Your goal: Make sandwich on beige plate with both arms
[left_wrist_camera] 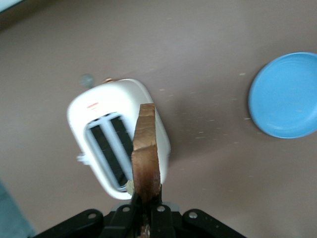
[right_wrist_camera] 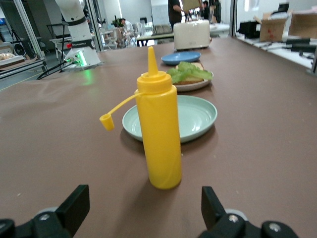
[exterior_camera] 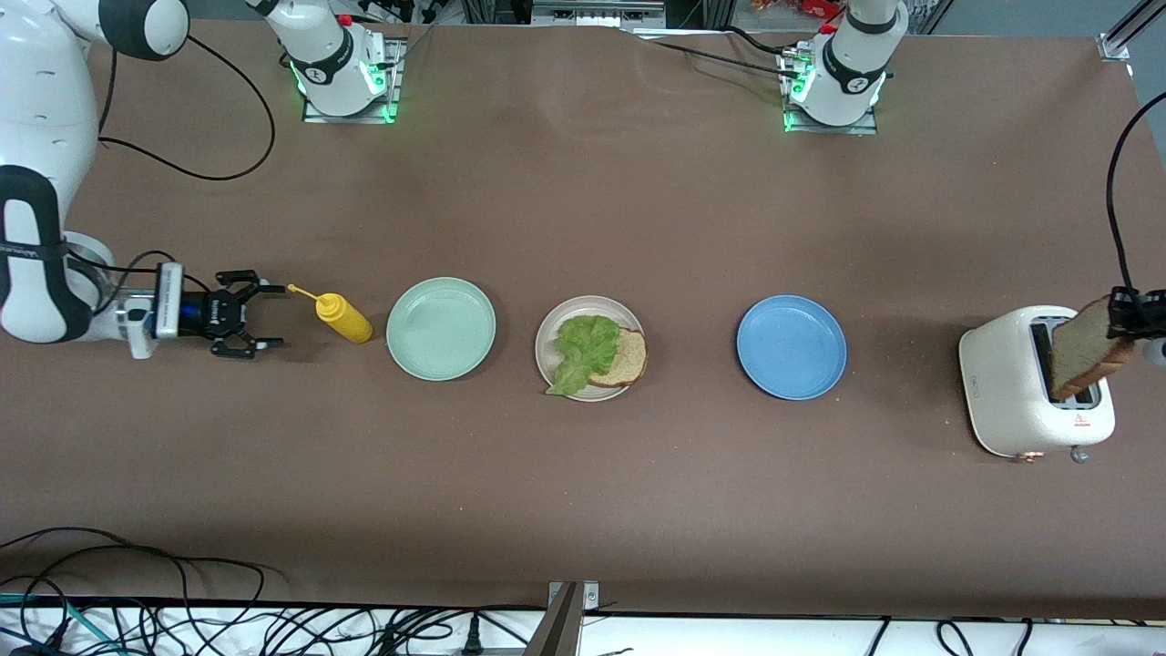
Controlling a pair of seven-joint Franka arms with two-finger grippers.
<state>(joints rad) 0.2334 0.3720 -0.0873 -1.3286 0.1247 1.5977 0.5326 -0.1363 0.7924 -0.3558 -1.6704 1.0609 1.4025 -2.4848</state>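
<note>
The beige plate sits mid-table, between two other plates. On it lie a tan bread slice and a ruffled green lettuce leaf partly covering it; both also show in the right wrist view, where the lettuce tops the plate. My left gripper is shut on the edge of a second bread slice, held upright over the toaster's slots. My right gripper stands open and low at the right arm's end of the table, with nothing between its fingers.
A yellow squeeze bottle, its cap hanging open, stands just off the right fingertips. Beside it is a mint-green plate. A blue plate lies between the beige plate and the white toaster.
</note>
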